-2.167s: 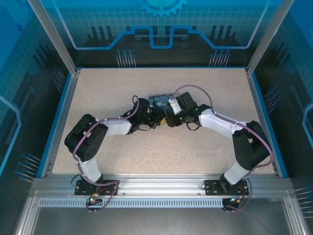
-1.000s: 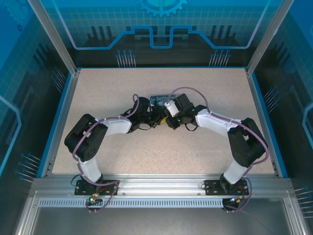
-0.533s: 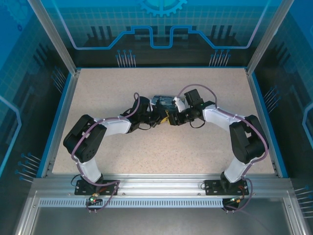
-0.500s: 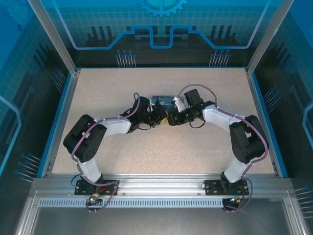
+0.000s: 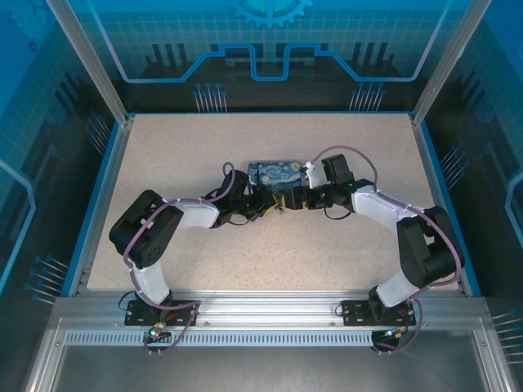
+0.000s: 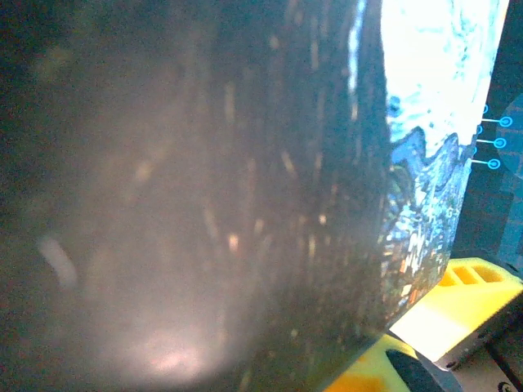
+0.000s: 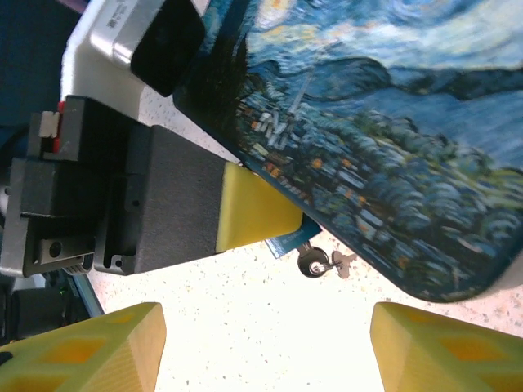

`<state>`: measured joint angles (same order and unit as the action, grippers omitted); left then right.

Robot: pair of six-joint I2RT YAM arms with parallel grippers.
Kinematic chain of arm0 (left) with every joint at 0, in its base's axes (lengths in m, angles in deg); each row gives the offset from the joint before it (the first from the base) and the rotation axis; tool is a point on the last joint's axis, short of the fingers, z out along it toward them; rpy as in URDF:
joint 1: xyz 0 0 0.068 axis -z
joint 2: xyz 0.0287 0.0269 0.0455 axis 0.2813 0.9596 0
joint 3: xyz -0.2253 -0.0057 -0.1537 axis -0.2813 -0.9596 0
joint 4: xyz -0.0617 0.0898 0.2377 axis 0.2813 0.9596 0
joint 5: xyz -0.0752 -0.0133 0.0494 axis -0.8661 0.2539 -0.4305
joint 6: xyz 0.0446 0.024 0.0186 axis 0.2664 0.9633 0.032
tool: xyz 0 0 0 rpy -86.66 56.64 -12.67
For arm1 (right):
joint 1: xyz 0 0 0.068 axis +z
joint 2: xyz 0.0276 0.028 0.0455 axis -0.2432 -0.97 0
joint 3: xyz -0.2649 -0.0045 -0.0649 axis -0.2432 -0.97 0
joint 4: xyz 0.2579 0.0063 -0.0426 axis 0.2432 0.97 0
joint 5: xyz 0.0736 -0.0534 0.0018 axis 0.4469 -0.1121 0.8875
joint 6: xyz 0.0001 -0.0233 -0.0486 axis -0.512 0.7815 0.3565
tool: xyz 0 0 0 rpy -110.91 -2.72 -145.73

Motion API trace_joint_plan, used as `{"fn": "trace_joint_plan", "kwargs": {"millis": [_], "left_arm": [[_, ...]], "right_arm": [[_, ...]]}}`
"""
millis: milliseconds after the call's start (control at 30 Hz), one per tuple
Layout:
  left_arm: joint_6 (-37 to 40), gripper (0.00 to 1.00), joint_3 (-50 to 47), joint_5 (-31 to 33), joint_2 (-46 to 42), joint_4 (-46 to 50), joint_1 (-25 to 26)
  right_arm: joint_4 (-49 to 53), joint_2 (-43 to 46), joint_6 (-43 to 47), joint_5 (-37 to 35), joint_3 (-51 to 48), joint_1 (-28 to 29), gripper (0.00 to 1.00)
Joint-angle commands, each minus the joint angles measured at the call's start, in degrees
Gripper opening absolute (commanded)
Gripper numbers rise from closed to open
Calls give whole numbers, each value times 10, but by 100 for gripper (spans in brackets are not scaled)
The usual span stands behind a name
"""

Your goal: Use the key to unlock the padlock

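1. The padlock (image 5: 274, 173) is near the middle of the table (image 5: 163, 147), between the ends of the two arms.
2. The top of the box has a blue and yellow night sky painted on it. The box's sides are dark.
3. The left arm (image 5: 196, 214) reaches in from the left, and the right arm (image 5: 380, 208) reaches in from the right. They meet at the near edge of the box.
4. In the right wrist view, one of the left fingers (image 7: 249, 216) has its yellow tip pressed on the padlock, by the edge of the box (image 7: 392, 122). The other left finger is hidden behind the box.
5. In the left wrist view, the dark side of the box (image 6: 245, 204) is right up against the camera and looks blurry. So the left fingers look clamped on the padlock.
6. The right fingers (image 7: 98, 351) are spread wide, one at each bottom corner of the right wrist view. There is nothing between them, just bare table.
7. The small padlock peeks out under the near edge of the box.
8. The key (image 7: 340, 261) is a tiny grey bit just beside the padlock and touching it. I cannot tell if it is pushed into the padlock.
9. The right fingers are near the key but not touching it.
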<state>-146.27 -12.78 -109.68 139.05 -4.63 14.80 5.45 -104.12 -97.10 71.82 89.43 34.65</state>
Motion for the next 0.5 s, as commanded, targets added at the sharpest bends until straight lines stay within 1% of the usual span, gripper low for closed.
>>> {"fn": "trace_joint_plan", "kwargs": {"millis": [0,100,200,267,467], "left_arm": [[6,6,-21,-5,17,0,4],[12,16,-28,-4,25,-6,9],[12,23,-35,-3,33,-20,11],[13,30,-38,-3,33,-23,11],[24,49,-50,4,6,-8,11]], "right_arm": [[-49,6,-60,3,-29,2,68],[-74,0,-86,1,-42,11,68],[-92,-6,-104,-9,-51,22,68],[-103,-12,-114,-16,-53,29,68],[-134,-33,-147,-35,-54,35,69]]}}
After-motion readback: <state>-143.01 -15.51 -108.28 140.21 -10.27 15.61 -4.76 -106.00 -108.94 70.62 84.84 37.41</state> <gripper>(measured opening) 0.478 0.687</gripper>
